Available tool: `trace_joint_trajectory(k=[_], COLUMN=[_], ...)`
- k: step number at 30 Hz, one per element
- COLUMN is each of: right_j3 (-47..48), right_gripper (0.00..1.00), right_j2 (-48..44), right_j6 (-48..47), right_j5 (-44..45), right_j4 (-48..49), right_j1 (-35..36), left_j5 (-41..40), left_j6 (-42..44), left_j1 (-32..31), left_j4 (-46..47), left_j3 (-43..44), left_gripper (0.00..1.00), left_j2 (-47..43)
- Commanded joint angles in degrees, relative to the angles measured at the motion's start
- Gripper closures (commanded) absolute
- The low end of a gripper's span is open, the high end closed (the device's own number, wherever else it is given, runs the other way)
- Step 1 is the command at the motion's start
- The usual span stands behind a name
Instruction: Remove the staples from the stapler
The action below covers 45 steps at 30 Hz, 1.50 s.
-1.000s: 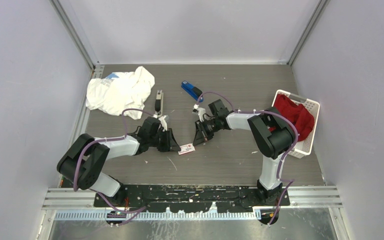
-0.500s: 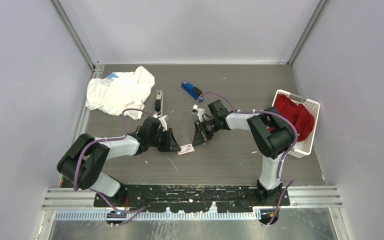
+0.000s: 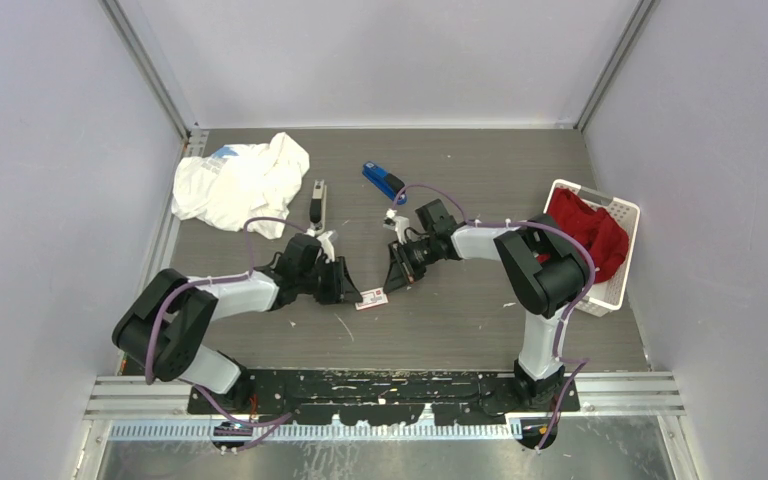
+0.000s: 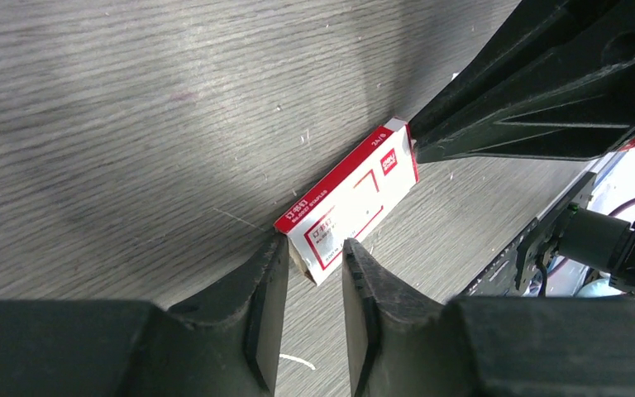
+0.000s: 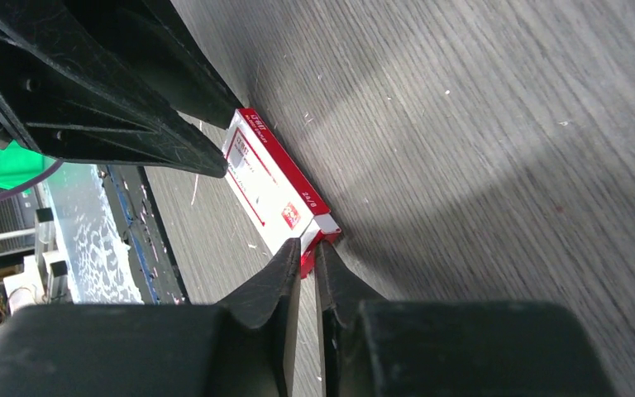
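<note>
In the middle of the table (image 3: 480, 320) we've got a small white-and-red box (image 4: 351, 198) lying flat, with one claw on each end; the left gripper (image 4: 314, 256) is part open around the near end of it, a finger to each side; the right gripper (image 5: 308, 252) is pinched almost fully together on the opposite end, nipping the little red flap there. Both sets of fingers sit low, right down at the tabletop.

The stapler (image 3: 317, 203), as far as we can make out, is the slim dark-and-silver thing lying further back, just beside a crumpled white cloth (image 3: 240, 180); nothing is touching it. There's also a blue-and-black item (image 3: 383, 181) near the back, just behind the right arm; we honestly can't tell what that one is.

As for the staples, a thin pale sliver (image 3: 343, 326) lies on the wood on the near side of the box, but it's too small to call. Over on the right sits a white basket (image 3: 622, 212) with a red cloth (image 3: 585, 230) in it.
</note>
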Motion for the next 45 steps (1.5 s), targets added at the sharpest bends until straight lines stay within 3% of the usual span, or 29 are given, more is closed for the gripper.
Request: trace_joint_trajectory(k=[1, 22, 45], right_j3=[-0.16, 0.54, 0.69], right_gripper=[0.81, 0.83, 0.90], right_j2=[-1.55, -1.48, -1.19], right_j6=[-0.35, -3.70, -4.03], right_j5=[-1.87, -0.30, 0.46], right_j4=[0.76, -2.07, -2.69], right_j1=[-0.98, -1.59, -1.59], left_j5=[-3.44, -3.85, -2.02], left_j6=[2.32, 4.03, 3.07], left_j1=[-0.13, -0.12, -0.14], left_j4=[-6.63, -13.03, -10.03], left_j3=[-1.34, -0.81, -1.73], left_gripper=[0.66, 0.64, 0.65], left_j2=[-2.14, -8.16, -5.97])
